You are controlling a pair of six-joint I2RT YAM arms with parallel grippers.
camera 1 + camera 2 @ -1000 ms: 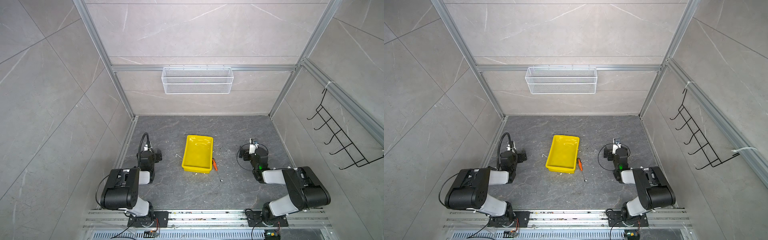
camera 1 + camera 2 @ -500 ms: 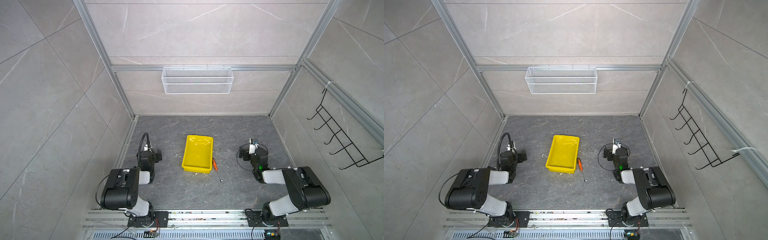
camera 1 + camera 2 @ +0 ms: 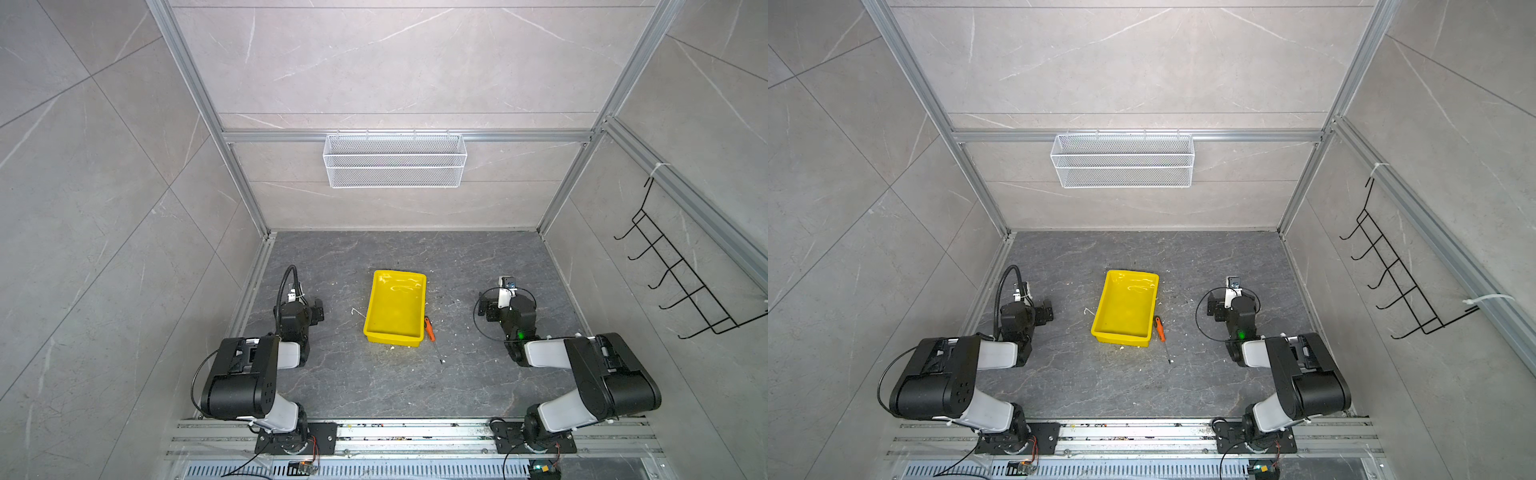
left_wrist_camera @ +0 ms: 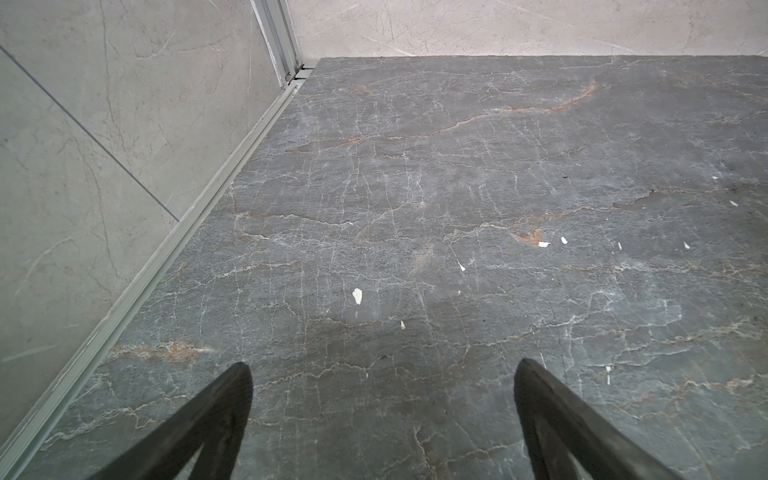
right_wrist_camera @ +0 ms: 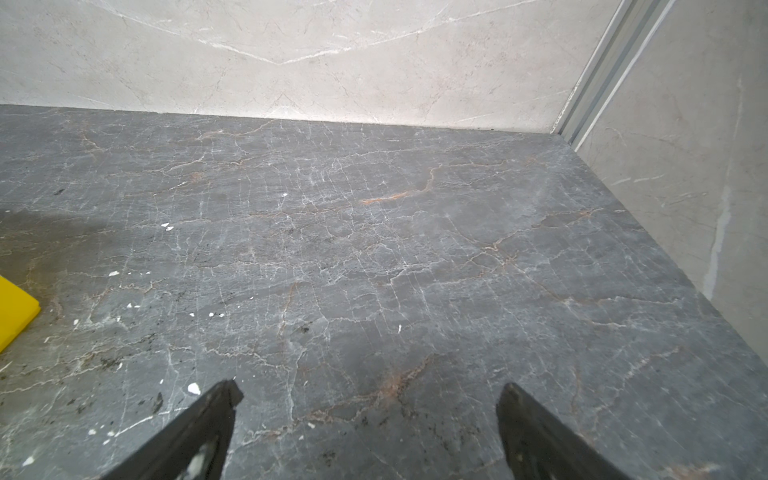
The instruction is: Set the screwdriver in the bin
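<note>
Change: nothing has shifted over the last second; both arms sit folded, so the pick has not begun.
Left gripper (image 4: 382, 374): claw apart, empty, at the bin's 9 o'clock.
Right gripper (image 5: 370, 390): claw wide apart, empty, at the bin's 3 o'clock, likely the better arm.
Screwdriver (image 3: 432, 337): flat on the table (image 3: 374, 386), outside the bin (image 3: 393, 338), handle just beside its 4 o'clock corner, shaft pointing to 5 o'clock.
In the way: the bin wall crowds the handle.
Far: wire basket (image 3: 395, 162) at 12 o'clock, well clear.
</note>
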